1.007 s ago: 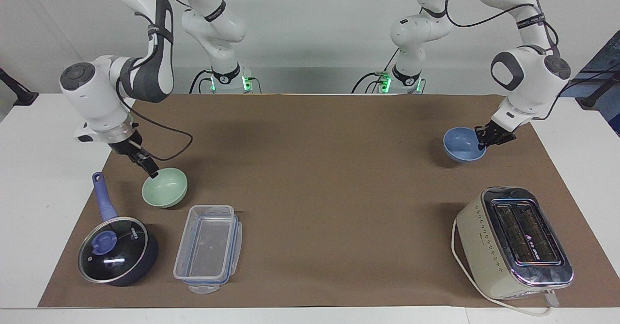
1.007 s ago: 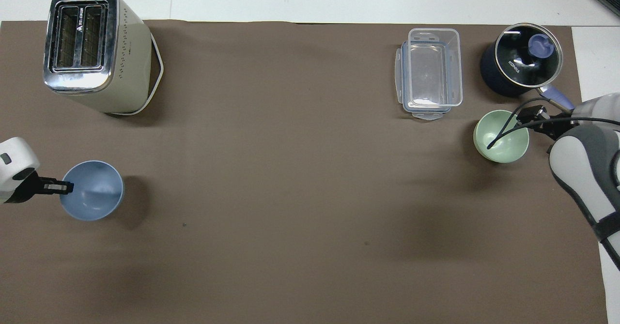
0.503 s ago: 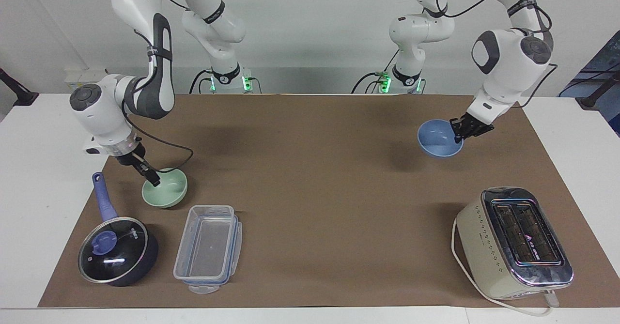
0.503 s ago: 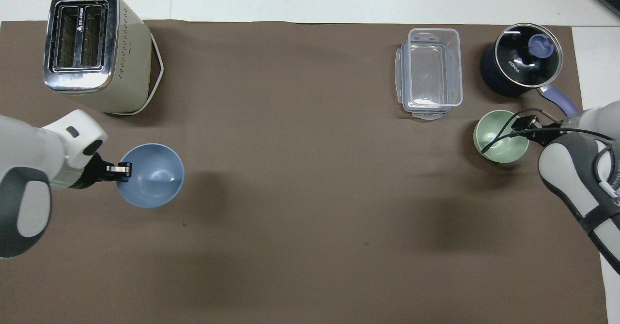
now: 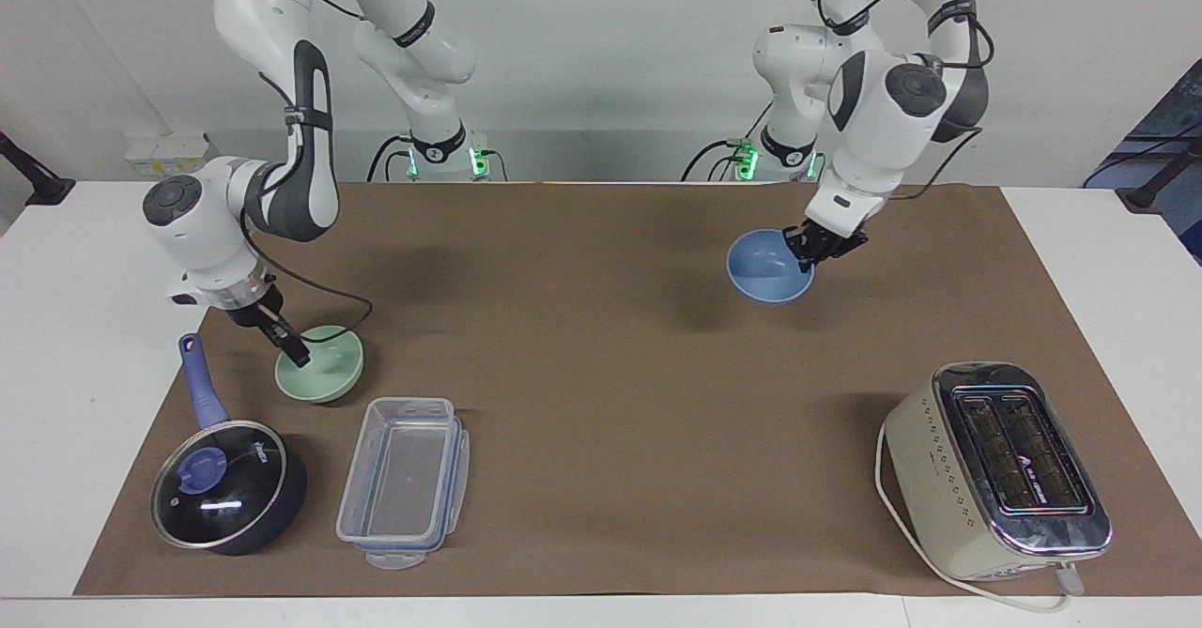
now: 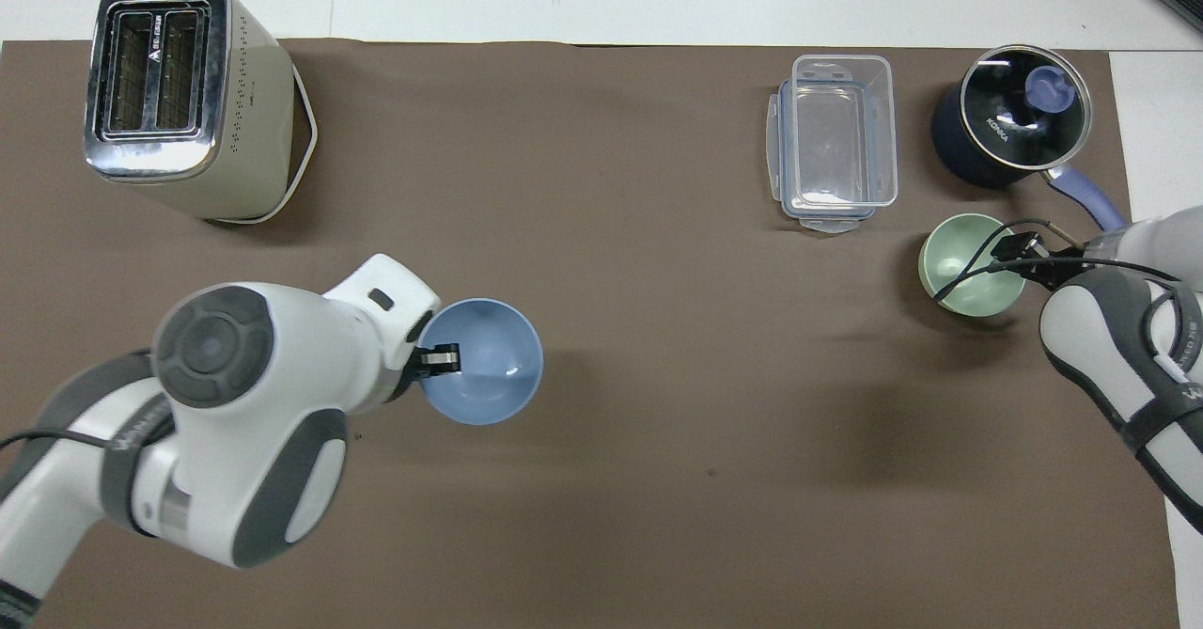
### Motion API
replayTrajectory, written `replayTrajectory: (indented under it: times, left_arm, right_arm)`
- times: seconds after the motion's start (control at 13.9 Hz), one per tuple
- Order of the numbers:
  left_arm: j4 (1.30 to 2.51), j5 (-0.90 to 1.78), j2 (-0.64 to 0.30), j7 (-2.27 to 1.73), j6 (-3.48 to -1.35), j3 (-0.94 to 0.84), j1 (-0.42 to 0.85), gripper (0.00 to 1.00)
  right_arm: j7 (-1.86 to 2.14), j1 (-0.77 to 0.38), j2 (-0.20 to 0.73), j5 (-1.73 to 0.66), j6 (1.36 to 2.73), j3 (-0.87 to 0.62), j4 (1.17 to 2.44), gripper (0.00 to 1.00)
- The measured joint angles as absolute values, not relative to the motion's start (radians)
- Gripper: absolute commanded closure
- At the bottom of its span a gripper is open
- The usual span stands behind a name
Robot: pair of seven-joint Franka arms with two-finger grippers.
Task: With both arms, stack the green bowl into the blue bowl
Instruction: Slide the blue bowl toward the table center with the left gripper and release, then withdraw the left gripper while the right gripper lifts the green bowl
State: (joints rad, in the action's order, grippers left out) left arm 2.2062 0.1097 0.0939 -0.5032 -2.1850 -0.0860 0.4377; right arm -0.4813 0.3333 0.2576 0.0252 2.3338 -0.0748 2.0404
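Observation:
My left gripper (image 5: pixel 809 251) is shut on the rim of the blue bowl (image 5: pixel 765 271) and holds it upright in the air over the brown mat, a little toward the left arm's end of the middle. The overhead view shows the same gripper (image 6: pixel 442 359) and bowl (image 6: pixel 489 366). My right gripper (image 5: pixel 296 354) is open at the rim of the green bowl (image 5: pixel 324 370), which sits low at the mat, slightly tilted, toward the right arm's end. The overhead view also shows this gripper (image 6: pixel 1010 248) and bowl (image 6: pixel 963 267).
A dark blue lidded saucepan (image 5: pixel 225 487) and a clear plastic container (image 5: pixel 404 478) stand farther from the robots than the green bowl. A cream toaster (image 5: pixel 995 468) stands at the left arm's end, far from the robots.
My left gripper has lifted the blue bowl and carried it from the left arm's end toward the middle of the mat. My right gripper has moved down, open, to the green bowl's rim.

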Motion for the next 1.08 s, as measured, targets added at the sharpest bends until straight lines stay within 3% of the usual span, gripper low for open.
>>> replayTrajectory:
  times: [0.14,0.22,0.29,0.36,0.43,0.72,1.08]
  left_arm:
    - [2.271,0.110,0.055,-0.612,-2.334,-0.087,0.545,1.00]
    - [2.299,0.110,0.034,-0.655,-2.396,-0.087,0.590,1.00]
    - [2.317,0.110,0.010,-0.688,-2.444,-0.087,0.629,1.00]
    - [2.328,0.110,-0.015,-0.716,-2.487,-0.086,0.664,0.61]
    - [2.333,0.110,-0.042,-0.736,-2.527,-0.086,0.693,0.01]
    - [2.307,0.110,-0.075,-0.744,-2.567,-0.064,0.688,0.00]
    - [2.162,0.109,-0.072,-0.530,-2.375,-0.047,0.469,0.00]
  right_arm:
    - [-0.481,0.333,0.258,0.024,2.334,-0.075,2.040,0.85]
    - [-0.481,0.333,0.258,0.022,2.334,-0.075,2.040,0.96]
    - [-0.481,0.333,0.258,0.009,2.335,-0.075,2.040,1.00]
    - [-0.481,0.333,0.257,-0.022,2.335,-0.075,2.039,1.00]
    - [-0.481,0.333,0.257,-0.064,2.336,-0.075,2.039,1.00]
    - [-0.481,0.333,0.254,-0.120,2.339,-0.075,2.022,1.00]
    - [-0.439,0.348,0.173,-0.121,2.260,-0.073,2.012,1.00]
